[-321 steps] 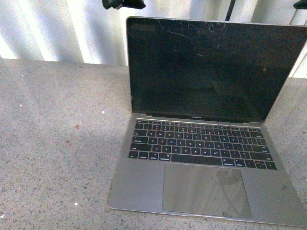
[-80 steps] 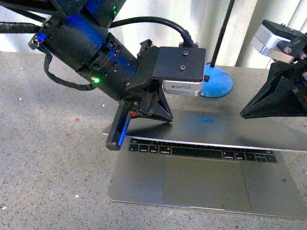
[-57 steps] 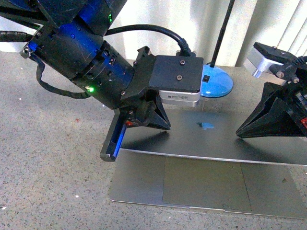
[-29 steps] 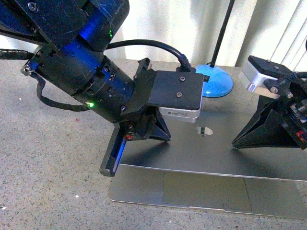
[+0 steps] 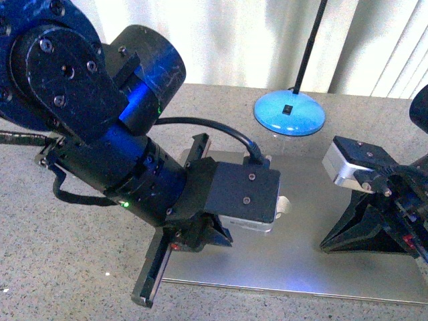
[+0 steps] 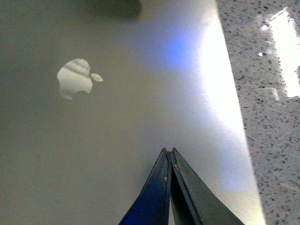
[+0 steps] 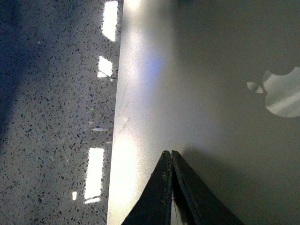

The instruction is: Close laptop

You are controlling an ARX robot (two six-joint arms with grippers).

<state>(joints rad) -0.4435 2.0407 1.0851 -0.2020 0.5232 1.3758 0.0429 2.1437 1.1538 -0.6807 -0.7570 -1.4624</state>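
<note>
Left end effector (image 5: 221,239), nearest the camera, has its fingers pressed together and holds nothing. The joined tip meets the laptop (image 5: 301,264) lid on its left half, which is a pushing contact, not a grasp. Right end effector (image 5: 326,245) is likewise drawn together and empty, with its tip on the lid's right half. Contact on either side of the pale logo (image 5: 283,206) would spread the load evenly. The lid lies flat over the base on the table (image 5: 60,267), and no keys or trackpad show. Judged closed or all but closed; a residual gap cannot be ruled out. Beyond the laptop sits a blue disc (image 5: 289,114), apart from both arms.
</note>
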